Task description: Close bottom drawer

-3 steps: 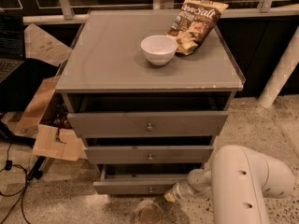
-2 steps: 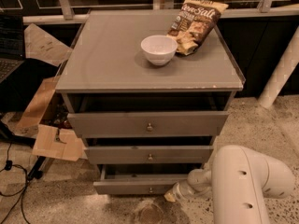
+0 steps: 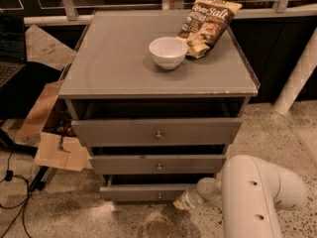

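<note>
The bottom drawer (image 3: pixel 143 193) is the slim grey front lowest in the cabinet, with a small round knob (image 3: pixel 159 196) at its centre. It stands pulled out a little, with a dark gap above it. My white arm (image 3: pixel 257 197) comes in from the lower right. My gripper (image 3: pixel 182 203) is low by the floor, at the right end of the bottom drawer's front, and seems to touch it.
The middle drawer (image 3: pixel 157 164) and top drawer (image 3: pixel 157 132) also stand slightly out. A white bowl (image 3: pixel 168 52) and a chip bag (image 3: pixel 208 25) lie on the cabinet top (image 3: pixel 109 68). Cardboard (image 3: pixel 57 150) and cables (image 3: pixel 12 197) are on the floor at left; a white post (image 3: pixel 297 78) at right.
</note>
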Motion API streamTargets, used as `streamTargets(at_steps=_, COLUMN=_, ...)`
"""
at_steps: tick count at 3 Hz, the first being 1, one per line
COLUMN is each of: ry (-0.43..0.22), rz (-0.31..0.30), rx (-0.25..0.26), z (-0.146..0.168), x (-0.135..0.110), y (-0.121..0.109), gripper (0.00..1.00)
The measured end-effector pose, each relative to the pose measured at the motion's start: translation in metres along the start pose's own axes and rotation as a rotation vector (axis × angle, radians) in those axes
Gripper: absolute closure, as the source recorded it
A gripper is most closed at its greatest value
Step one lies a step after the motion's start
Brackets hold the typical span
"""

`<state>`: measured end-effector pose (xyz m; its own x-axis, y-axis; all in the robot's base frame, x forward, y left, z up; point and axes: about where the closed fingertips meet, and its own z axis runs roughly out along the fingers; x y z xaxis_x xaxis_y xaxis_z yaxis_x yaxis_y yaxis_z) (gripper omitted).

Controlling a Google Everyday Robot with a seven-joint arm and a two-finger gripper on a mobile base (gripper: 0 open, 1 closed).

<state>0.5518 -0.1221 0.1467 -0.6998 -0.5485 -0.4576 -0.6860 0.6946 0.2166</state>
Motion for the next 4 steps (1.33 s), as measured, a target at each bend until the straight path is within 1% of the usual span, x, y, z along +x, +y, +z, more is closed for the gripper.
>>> streamTargets(at_steps=1, ry=-0.022, rz=-0.049, rx=0.032, z=0.004, x=-0.029, y=-0.018, gripper=1.0)
streamTargets(at_steps=2, ry=-0.037, rz=-0.095, rx=0.058, z=0.004, x=-0.049, y=-0.032, gripper=1.0)
streamTargets(at_steps=3, ry=-0.041, rz=-0.1, rx=0.06, z=0.003, x=-0.05, y=-0.034, gripper=1.0)
streamTargets(at_steps=4, ry=-0.061, rz=-0.127, rx=0.075, z=-0.004, x=-0.062, y=-0.046, gripper=1.0)
